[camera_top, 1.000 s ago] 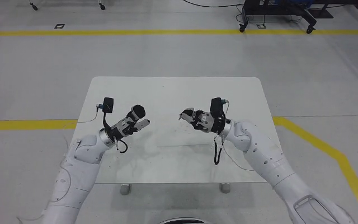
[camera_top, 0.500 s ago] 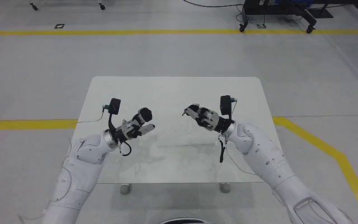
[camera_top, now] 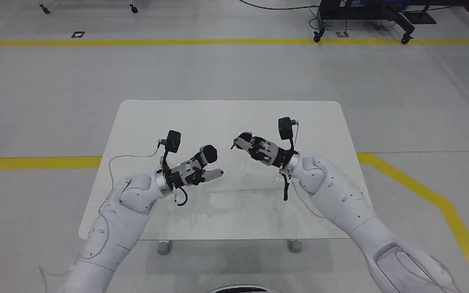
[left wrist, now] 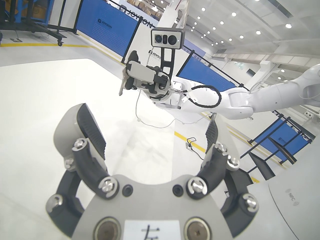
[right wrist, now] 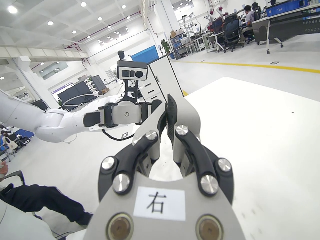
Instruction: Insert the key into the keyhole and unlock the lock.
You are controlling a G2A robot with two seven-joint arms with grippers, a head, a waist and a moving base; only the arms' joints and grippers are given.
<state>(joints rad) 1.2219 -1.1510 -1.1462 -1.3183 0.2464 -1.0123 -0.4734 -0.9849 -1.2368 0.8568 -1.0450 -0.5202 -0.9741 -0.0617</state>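
One thin flat metal key clenched in right hand; ribbed-padded left hand splayed.

White table, silver key, yellow floor stripe.

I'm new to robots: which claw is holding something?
The right claw, pinched shut on a thin metal key; the left claw gapes open, empty.

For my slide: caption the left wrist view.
Open left gripper faces right gripper, shut on a thin metal key, over the table.
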